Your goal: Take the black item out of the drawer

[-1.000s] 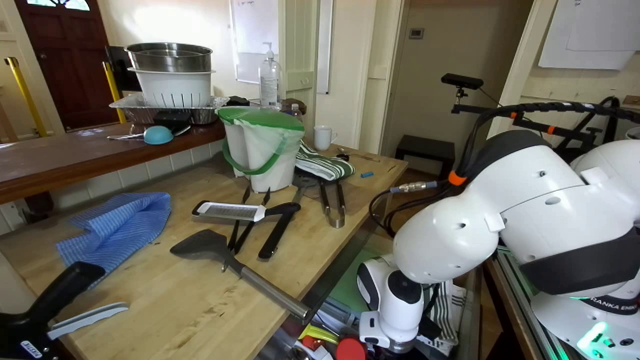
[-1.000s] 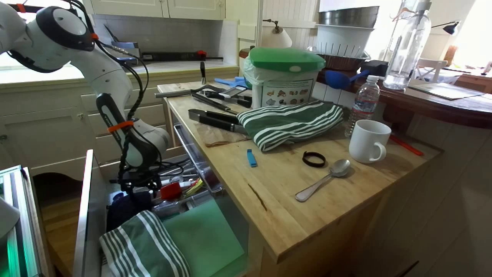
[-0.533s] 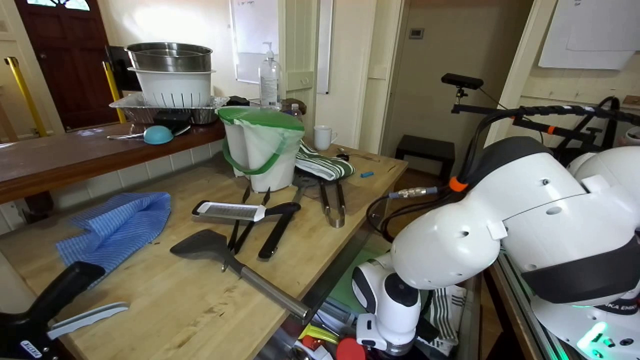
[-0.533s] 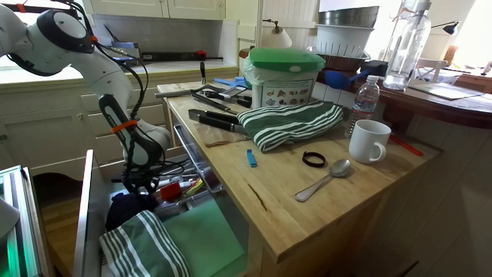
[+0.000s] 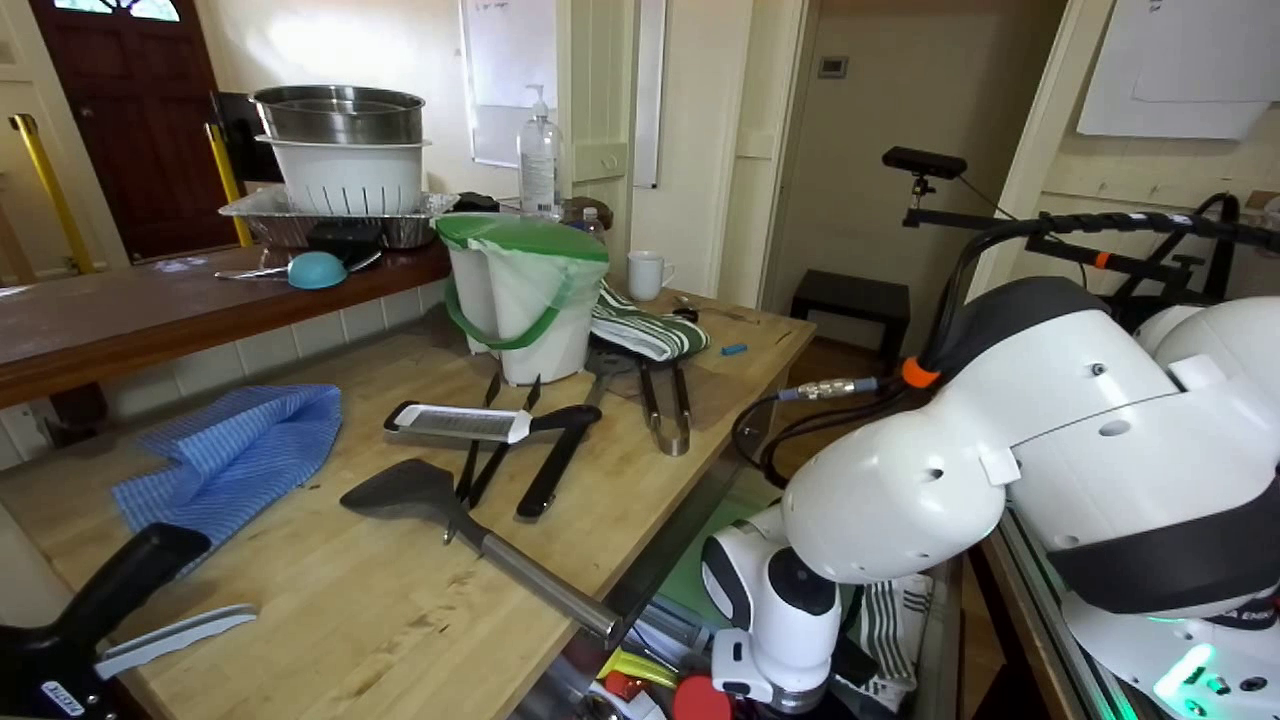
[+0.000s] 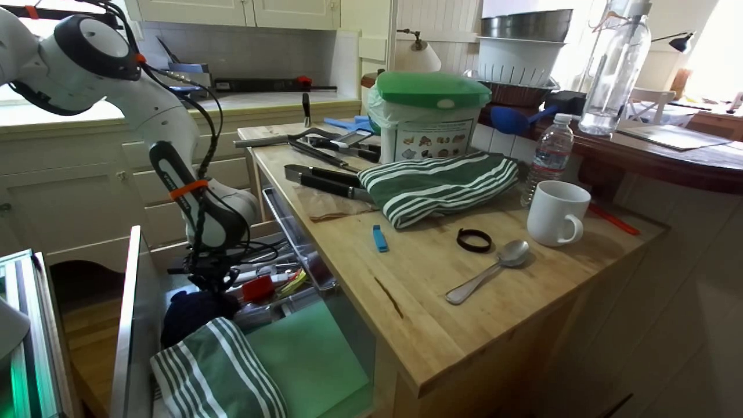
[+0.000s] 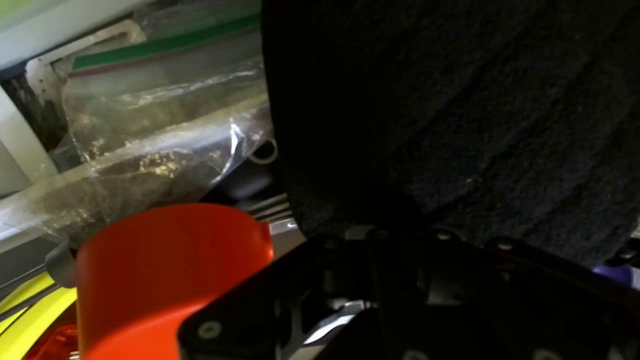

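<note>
I can't read much from out here. The green-lidded bucket [image 6: 429, 116] on the tabletop [image 6: 441, 325] carries a label [image 6: 438, 139] with small pictures and print too fine to make out, the water bottle [image 6: 548, 154] has a wrapper I can't read, and the lettering [image 5: 1250, 612] on the robot base [image 5: 1190, 655] shows only in part. In an exterior view I have the black item [image 6: 191, 316] inside the drawer [image 6: 123, 325], right below my end effector [image 7: 400, 220] and just beside the striped cloth [image 6: 215, 371] in there. On the wrist view its dark fabric fills the upper right, a red object [image 7: 165, 265] near it. My jaws look drawn together at the fabric's lower edge, tips lost against the black; whether they pinch any cloth I cannot tell.
</note>
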